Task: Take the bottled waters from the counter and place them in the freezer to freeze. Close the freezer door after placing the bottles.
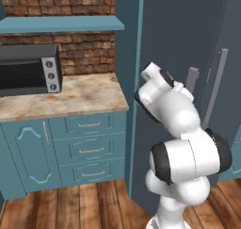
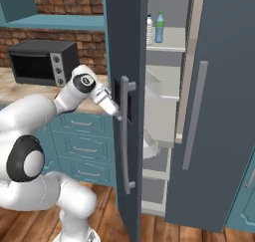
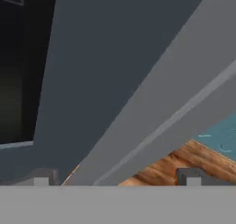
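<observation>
Both bottled waters stand on the freezer's top inner shelf (image 2: 172, 42): the clear-whitish one (image 2: 150, 30) and, beside it, the blue one with a green cap (image 2: 159, 27). The slate-blue freezer door (image 2: 124, 47) stands partly open. My gripper (image 2: 116, 111) is up against the door's outer face, beside the long grey handle (image 2: 124, 146) and the black control panel (image 3: 18, 71). In the hand view my gripper (image 3: 115, 179) is open, its fingertips (image 3: 44, 177) wide apart, and the handle (image 3: 161, 103) runs diagonally between them. In the left base view the door (image 1: 179, 30) rises behind my arm.
A black toaster oven (image 2: 45, 61) sits on the marbled counter (image 1: 84, 94) to the left, over teal drawers (image 1: 89, 150). The appliance's other door (image 2: 224, 111) with its own grey handle (image 2: 194, 116) stands right of the gap. The floor (image 1: 84, 207) is wooden.
</observation>
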Tool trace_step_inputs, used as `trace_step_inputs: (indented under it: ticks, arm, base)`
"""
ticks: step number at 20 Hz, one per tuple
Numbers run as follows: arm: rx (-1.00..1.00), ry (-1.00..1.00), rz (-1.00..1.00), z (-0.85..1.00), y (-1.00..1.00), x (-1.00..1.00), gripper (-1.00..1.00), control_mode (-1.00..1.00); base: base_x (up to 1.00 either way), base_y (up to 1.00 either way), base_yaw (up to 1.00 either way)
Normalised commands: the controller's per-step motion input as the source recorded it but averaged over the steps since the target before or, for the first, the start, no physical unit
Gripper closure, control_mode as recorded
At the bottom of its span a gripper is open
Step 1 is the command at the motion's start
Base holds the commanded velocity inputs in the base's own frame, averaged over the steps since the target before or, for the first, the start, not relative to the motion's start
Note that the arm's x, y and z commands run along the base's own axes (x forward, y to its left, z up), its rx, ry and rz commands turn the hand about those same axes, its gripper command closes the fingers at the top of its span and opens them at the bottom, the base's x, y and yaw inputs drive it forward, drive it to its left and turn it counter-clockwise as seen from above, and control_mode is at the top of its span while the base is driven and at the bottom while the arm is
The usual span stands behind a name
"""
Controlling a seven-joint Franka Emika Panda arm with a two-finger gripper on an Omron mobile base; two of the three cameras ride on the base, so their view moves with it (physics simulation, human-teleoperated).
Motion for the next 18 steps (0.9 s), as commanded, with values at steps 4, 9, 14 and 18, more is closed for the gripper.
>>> trace_step_inputs:
  ticks: [4,9,14,18]
  arm:
    - [0.25,-0.07,0.40,0.02,-0.53,0.20,-1.00,-1.00]
    - [0.23,-0.15,0.36,0.05,-0.77,0.05,-1.00,-1.00]
    - [0.18,-0.16,0.35,0.00,-0.65,0.24,-1.00,-1.00]
    - [0.01,-0.07,0.22,0.03,-0.25,0.23,-1.00,-1.00]
  base:
    - [0.00,0.00,0.00]
    - [0.00,0.00,0.00]
    - [0.00,0.00,0.00]
    - [0.00,0.00,0.00]
